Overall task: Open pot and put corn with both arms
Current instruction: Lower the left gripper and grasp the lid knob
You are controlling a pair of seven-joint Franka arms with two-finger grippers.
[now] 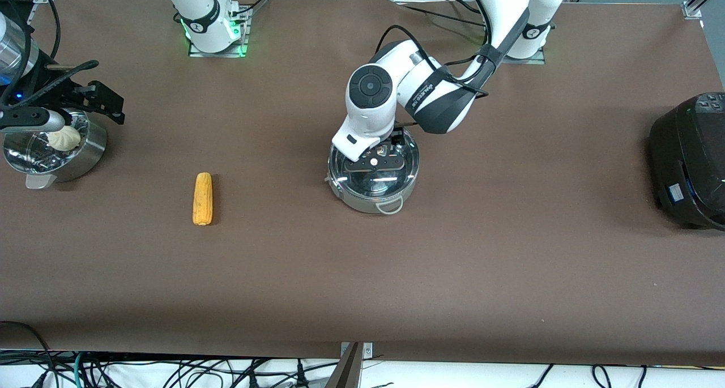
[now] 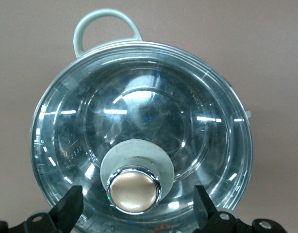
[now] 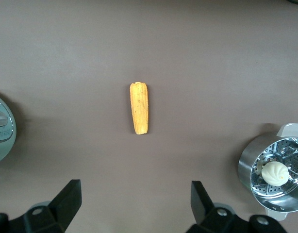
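So far nothing is done: the pot (image 1: 374, 178) sits mid-table, lid (image 2: 139, 145) on, left gripper (image 2: 137, 208) spread wide around its knob (image 2: 134, 190) (not yet gripping). Right gripper (image 3: 134, 206) hangs released, high above the table; the corn (image 1: 202, 198) lies untouched toward the right arm's end.

Corn (image 1: 202, 198) between pot (image 1: 374, 187), steamer bowl (image 1: 79, 156)
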